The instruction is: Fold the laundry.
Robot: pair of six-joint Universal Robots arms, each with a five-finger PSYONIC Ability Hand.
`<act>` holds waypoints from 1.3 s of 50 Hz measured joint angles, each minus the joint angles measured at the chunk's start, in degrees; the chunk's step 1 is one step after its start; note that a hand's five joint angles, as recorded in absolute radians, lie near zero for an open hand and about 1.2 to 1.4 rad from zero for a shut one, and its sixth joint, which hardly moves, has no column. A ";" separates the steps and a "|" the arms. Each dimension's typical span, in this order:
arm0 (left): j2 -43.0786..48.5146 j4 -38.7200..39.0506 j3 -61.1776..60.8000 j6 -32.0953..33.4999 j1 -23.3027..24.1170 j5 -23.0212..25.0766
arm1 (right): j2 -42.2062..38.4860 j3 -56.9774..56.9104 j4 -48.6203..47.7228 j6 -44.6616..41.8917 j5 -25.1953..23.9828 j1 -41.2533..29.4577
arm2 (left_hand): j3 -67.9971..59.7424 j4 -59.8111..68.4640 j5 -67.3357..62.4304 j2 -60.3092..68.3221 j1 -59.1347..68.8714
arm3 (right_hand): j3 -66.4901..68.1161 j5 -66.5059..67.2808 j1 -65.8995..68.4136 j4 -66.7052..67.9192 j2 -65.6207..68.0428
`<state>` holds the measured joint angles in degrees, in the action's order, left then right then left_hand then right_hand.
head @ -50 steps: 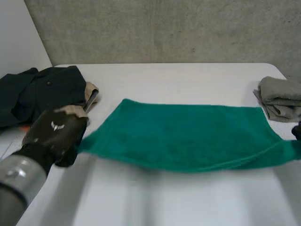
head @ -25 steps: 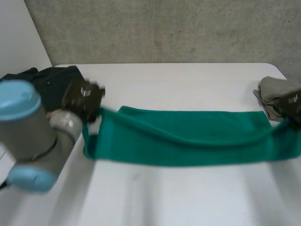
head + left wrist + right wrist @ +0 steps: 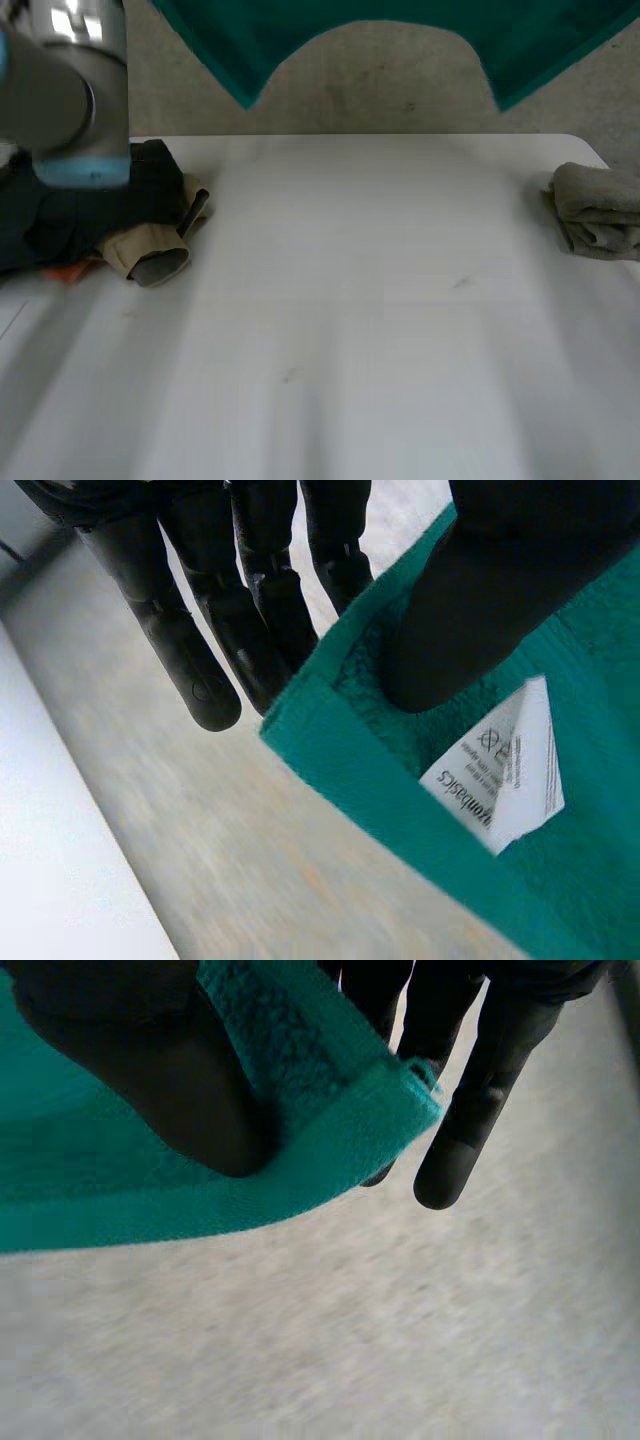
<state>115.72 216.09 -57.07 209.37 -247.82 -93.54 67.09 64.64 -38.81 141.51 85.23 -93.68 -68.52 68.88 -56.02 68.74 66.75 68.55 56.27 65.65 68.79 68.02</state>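
Head view: the green towel point(image 3: 240, 50) hangs high above the desk point(image 3: 380, 320). Left wrist view: the left robot hand point(image 3: 470, 610) pinches the labelled corner. Right wrist view: the right robot hand point(image 3: 150, 1070) pinches another corner. It should be lowered level, with the corners taut.

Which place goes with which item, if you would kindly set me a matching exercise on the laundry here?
A green towel
B grey cloth
C dark clothes
D white label

1 near the right edge of the table
2 beside the thumb of the left hand
3 held up above the table
4 at the table's left edge

Pairs: A-3, B-1, C-4, D-2.
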 measured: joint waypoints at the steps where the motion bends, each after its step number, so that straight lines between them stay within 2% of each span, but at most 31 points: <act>1: -0.16 -0.07 -1.74 -0.44 -0.13 -0.05 | -0.32 0.52 0.45 0.02 -0.12 -0.05 | 0.00 0.00 0.00 0.00 0.00 | 0.00 0.00 0.00 0.00 0.00; 7: -0.38 -0.37 -16.36 -4.06 -0.64 0.01 | -4.40 7.02 5.51 0.61 -3.78 -0.18 | -0.02 0.00 0.00 0.01 0.00 | 0.05 0.00 0.00 0.00 0.00; 12: 0.81 0.94 -26.77 -5.34 -0.40 0.93 | -8.82 13.63 9.36 0.89 -8.69 0.02 | -0.03 0.00 0.00 0.04 0.00 | 0.09 0.00 0.00 0.01 0.00; 18: 2.02 2.17 -36.31 -5.14 -0.18 3.47 | -9.90 18.90 14.23 0.58 -10.10 0.34 | -0.03 0.00 0.00 0.05 0.00 | 0.09 0.00 0.00 0.01 0.00; 22: -0.95 0.47 -42.56 -4.66 -0.39 4.59 | -8.16 21.42 20.80 -0.04 -10.13 0.92 | -0.03 0.00 0.00 0.05 0.00 | 0.09 0.00 0.00 0.01 0.00; 28: -11.62 -9.77 -52.37 -3.72 -0.91 5.09 | -1.10 25.64 37.67 -3.53 -10.09 4.51 | -0.03 0.00 0.00 0.05 0.00 | 0.10 0.00 0.00 0.01 0.00; 32: -21.02 -24.47 -58.51 -3.13 -1.35 5.11 | 5.13 30.25 52.38 -12.27 -9.99 10.03 | -0.03 0.00 0.00 0.05 0.00 | 0.10 0.00 0.00 0.01 0.00; 33: -21.87 -25.99 -59.04 -3.08 -1.40 5.12 | 5.53 30.61 53.37 -13.07 -9.99 10.46 | -0.03 0.00 0.00 0.05 0.00 | 0.10 0.00 0.00 0.01 0.00; 35: -27.17 -35.75 -62.16 -2.78 -1.70 5.24 | 8.64 33.52 60.72 -20.16 -9.96 14.16 | -0.03 0.00 0.00 0.05 0.00 | 0.10 0.00 0.00 0.01 0.00; 39: -31.49 -43.10 -64.48 -2.46 -1.74 5.57 | 11.00 35.90 65.58 -27.19 -9.99 17.83 | -0.03 0.00 0.00 0.05 0.00 | 0.10 0.00 0.00 0.01 0.00; 46: -30.47 -40.97 -63.04 -2.23 -1.46 5.77 | 10.40 34.97 61.75 -26.19 -10.06 18.83 | -0.03 0.00 0.00 0.05 0.00 | 0.10 0.00 0.00 0.02 0.00; 47: -27.35 -37.53 -60.73 -2.20 -1.41 5.68 | 8.11 33.31 57.57 -22.94 -9.99 17.91 | -0.03 0.00 0.00 0.05 0.00 | 0.10 0.00 0.00 0.01 0.00; 54: -15.43 -27.92 -50.98 -2.26 -1.31 5.05 | -0.47 26.72 47.33 -14.79 -7.99 12.62 | -0.03 0.00 0.00 0.05 0.00 | 0.10 0.00 0.00 0.02 0.00; 60: -4.98 -22.26 -41.30 -2.35 -0.95 1.90 | -7.25 20.60 40.42 -11.46 -4.56 8.98 | -0.03 0.00 0.00 0.05 0.00 | 0.10 0.00 0.00 0.02 -0.01; 65: -0.12 -21.27 -36.79 -2.39 -0.04 -0.97 | -10.36 17.55 37.37 -11.08 -3.57 7.52 | -0.03 0.01 0.00 0.05 0.00 | 0.10 0.00 0.00 0.01 0.00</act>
<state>115.60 194.82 -93.86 206.98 -247.86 -94.51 56.74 82.19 -1.44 130.42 81.66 -86.16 -68.55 68.89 -56.02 68.79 66.75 68.65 56.27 65.65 68.81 68.02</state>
